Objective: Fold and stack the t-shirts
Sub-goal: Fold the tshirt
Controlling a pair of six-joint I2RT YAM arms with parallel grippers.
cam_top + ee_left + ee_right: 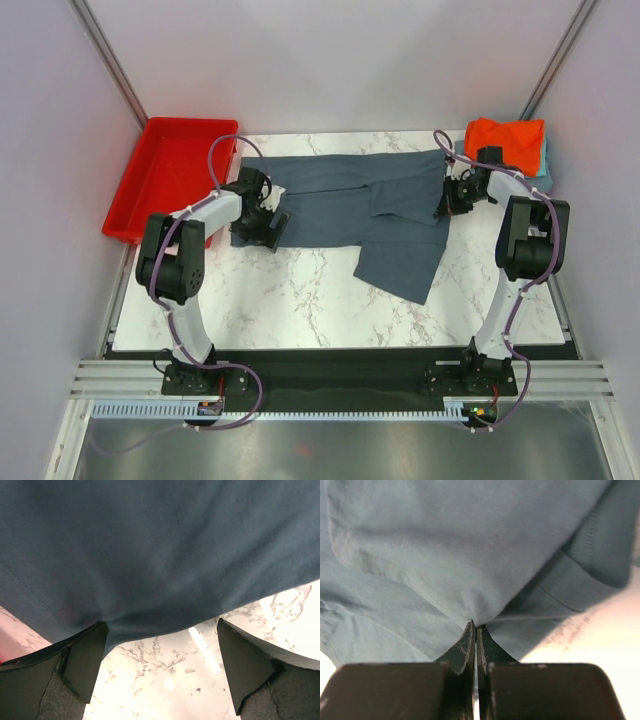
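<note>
A large slate blue-grey t-shirt [340, 200] lies spread across the marble table, one part hanging toward the front. My left gripper [268, 226] is at its left edge. In the left wrist view this gripper [160, 650] is open, with bare marble between the fingers [85, 660] and the shirt's hem [160, 545] just beyond the tips. My right gripper [447, 200] is at the shirt's right side. In the right wrist view it [476, 627] is shut, and the cloth [450, 545] puckers into its tips. An orange-red t-shirt [505, 140] sits folded on a teal one [543, 162] at the back right.
A red plastic tray [165, 175] stands at the table's back left, close to the left arm. Bare marble [300, 300] shows in front of the shirt. Grey walls close in on both sides.
</note>
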